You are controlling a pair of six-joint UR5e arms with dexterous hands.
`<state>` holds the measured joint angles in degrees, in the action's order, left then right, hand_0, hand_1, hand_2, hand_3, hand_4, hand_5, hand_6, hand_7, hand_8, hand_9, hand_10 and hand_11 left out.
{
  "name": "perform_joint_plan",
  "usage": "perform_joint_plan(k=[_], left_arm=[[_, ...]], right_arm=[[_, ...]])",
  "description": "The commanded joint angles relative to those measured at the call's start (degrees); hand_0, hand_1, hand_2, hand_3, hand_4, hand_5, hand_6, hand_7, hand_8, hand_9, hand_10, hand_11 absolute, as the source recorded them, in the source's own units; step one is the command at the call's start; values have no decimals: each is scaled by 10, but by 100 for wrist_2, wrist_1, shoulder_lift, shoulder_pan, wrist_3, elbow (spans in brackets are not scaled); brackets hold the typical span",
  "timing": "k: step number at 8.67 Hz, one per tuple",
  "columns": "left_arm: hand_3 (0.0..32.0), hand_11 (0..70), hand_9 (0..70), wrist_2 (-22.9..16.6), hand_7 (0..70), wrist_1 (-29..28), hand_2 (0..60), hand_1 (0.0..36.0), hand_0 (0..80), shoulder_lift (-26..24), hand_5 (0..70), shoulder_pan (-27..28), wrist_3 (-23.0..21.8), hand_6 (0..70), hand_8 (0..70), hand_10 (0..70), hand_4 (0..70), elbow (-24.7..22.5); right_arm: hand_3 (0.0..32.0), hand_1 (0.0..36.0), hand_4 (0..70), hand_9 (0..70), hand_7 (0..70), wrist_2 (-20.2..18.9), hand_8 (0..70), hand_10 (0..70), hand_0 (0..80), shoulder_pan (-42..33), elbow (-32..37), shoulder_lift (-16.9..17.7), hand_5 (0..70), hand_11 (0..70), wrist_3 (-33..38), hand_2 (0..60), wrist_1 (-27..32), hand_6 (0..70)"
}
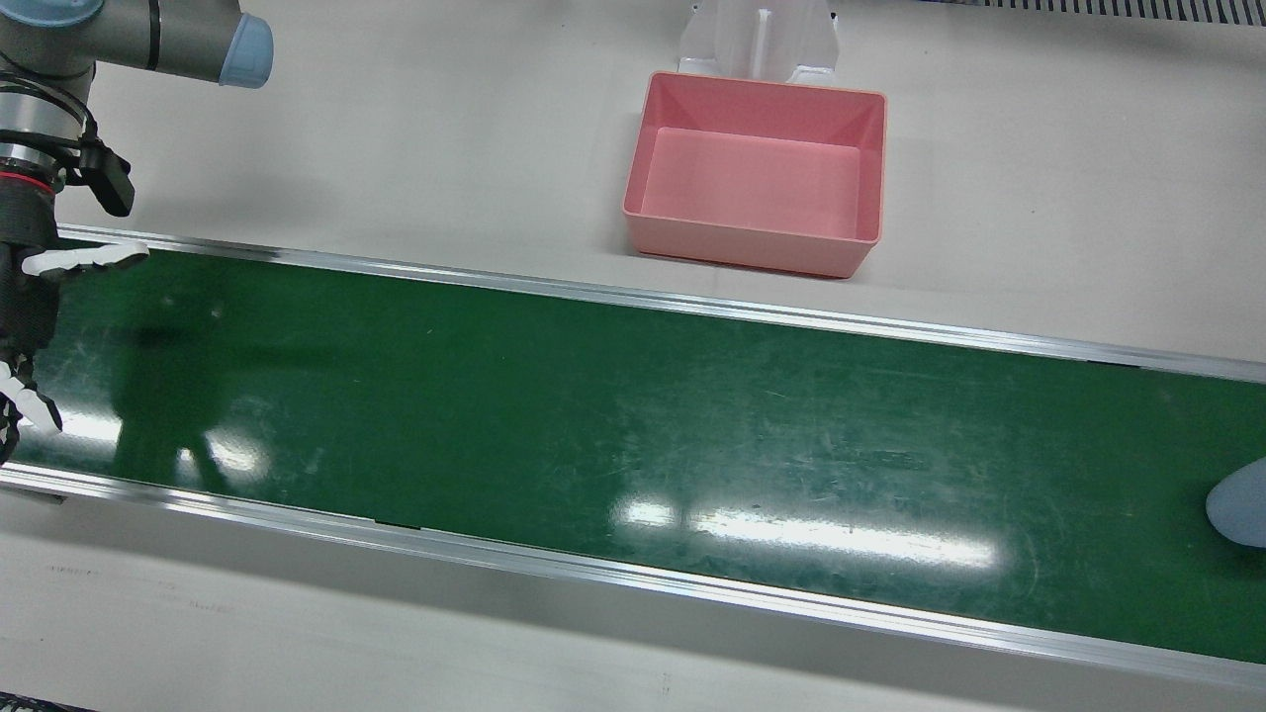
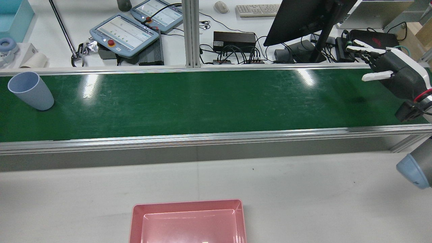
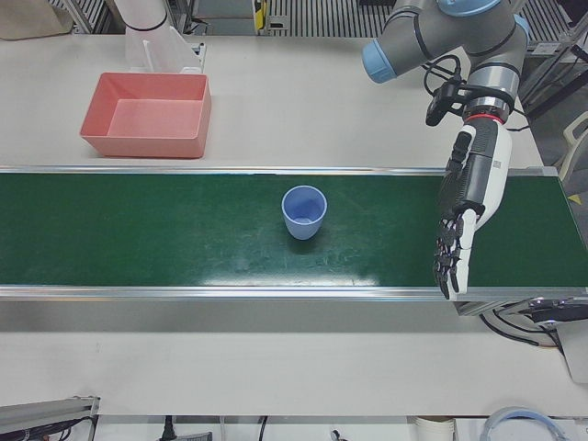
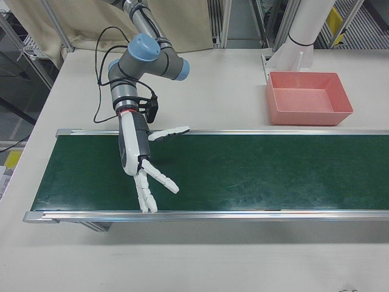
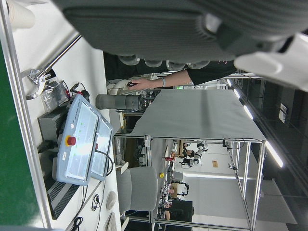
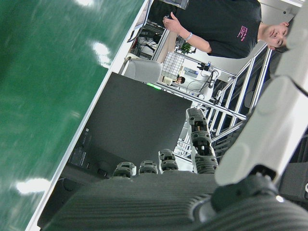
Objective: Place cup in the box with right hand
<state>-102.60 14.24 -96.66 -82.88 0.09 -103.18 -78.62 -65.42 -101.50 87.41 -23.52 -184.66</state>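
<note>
A light blue cup [image 2: 31, 91] stands upright on the green belt [image 2: 209, 101] at its left end; it also shows in the left-front view [image 3: 304, 212] and at the right edge of the front view [image 1: 1241, 504]. The pink box [image 2: 187, 205] sits empty on the grey table on the near side of the belt, and shows in the front view [image 1: 752, 245]. My right hand [image 2: 391, 71] is open above the belt's right end, far from the cup; it also shows in the right-front view [image 4: 143, 164]. My left hand [image 3: 464, 220] is open over the belt beyond the cup.
The belt has raised aluminium rails [image 2: 202, 136] along both long edges. A white pedestal [image 1: 760, 40] stands just behind the box. Beyond the belt is a desk with teach pendants [image 2: 125, 32], a monitor [image 2: 303, 17] and cables.
</note>
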Motion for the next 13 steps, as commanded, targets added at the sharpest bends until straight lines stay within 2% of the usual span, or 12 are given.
perform_joint_plan(k=[1, 2, 3, 4, 5, 6, 7, 8, 10, 11, 12, 13], left_arm=[[0, 0, 0, -6, 0, 0, 0, 0, 0, -2, 0, 0, 0, 0, 0, 0, 0, 0], [0, 0, 0, -6, 0, 0, 0, 0, 0, -2, 0, 0, 0, 0, 0, 0, 0, 0], [0, 0, 0, 3, 0, 0, 0, 0, 0, 7, 0, 0, 0, 0, 0, 0, 0, 0], [0, 0, 0, 3, 0, 0, 0, 0, 0, -2, 0, 0, 0, 0, 0, 0, 0, 0], [0, 0, 0, -6, 0, 9, 0, 0, 0, 7, 0, 0, 0, 0, 0, 0, 0, 0], [0, 0, 0, -6, 0, 9, 0, 0, 0, -2, 0, -9, 0, 0, 0, 0, 0, 0], [0, 0, 0, 3, 0, 0, 0, 0, 0, -2, 0, 0, 0, 0, 0, 0, 0, 0], [0, 0, 0, -6, 0, 0, 0, 0, 0, 7, 0, 0, 0, 0, 0, 0, 0, 0], [0, 0, 0, 3, 0, 0, 0, 0, 0, -2, 0, 0, 0, 0, 0, 0, 0, 0], [0, 0, 0, -6, 0, 0, 0, 0, 0, 7, 0, 0, 0, 0, 0, 0, 0, 0], [0, 0, 0, -6, 0, 0, 0, 0, 0, 7, 0, 0, 0, 0, 0, 0, 0, 0], [0, 0, 0, -6, 0, 0, 0, 0, 0, 7, 0, 0, 0, 0, 0, 0, 0, -9]], right_arm=[[6, 89, 77, 50, 116, -13, 12, 20, 447, 134, -1, -58, 35, 42, -12, 72, 0, 31], [8, 88, 77, 52, 112, -13, 13, 20, 446, 178, -1, -49, 35, 42, -12, 73, 0, 30], [8, 70, 99, 50, 113, -13, 12, 20, 463, 222, -1, -58, 34, 42, -21, 4, 26, 30], [6, 88, 83, 51, 117, -13, 12, 20, 446, 248, -1, -92, 33, 42, -38, 79, 44, 31], [10, 71, 106, 51, 119, -13, 12, 20, 463, 257, -10, -102, 33, 41, -38, 11, 44, 31], [6, 89, 87, 51, 120, -13, 12, 20, 447, 257, -10, -93, 33, 42, -30, 84, 44, 31], [10, 79, 98, 50, 116, -13, 12, 20, 454, 249, -19, -93, 33, 41, -30, 48, 44, 30], [12, 79, 98, 50, 116, -13, 12, 19, 454, 249, -19, -93, 33, 40, -30, 50, 44, 29], [14, 100, 74, 50, 116, -13, 12, 18, 441, 257, -54, -93, 34, 39, -38, 120, 44, 30], [16, 76, 106, 51, 118, -13, 12, 17, 466, 249, -80, -93, 35, 38, -30, 12, 44, 30], [20, 111, 61, 49, 114, -30, 12, 16, 433, 240, -98, -93, 35, 36, -30, 160, 44, 28], [26, 83, 88, 48, 114, -39, 11, 15, 456, 240, -168, -75, 34, 35, -47, 52, 36, 28]])
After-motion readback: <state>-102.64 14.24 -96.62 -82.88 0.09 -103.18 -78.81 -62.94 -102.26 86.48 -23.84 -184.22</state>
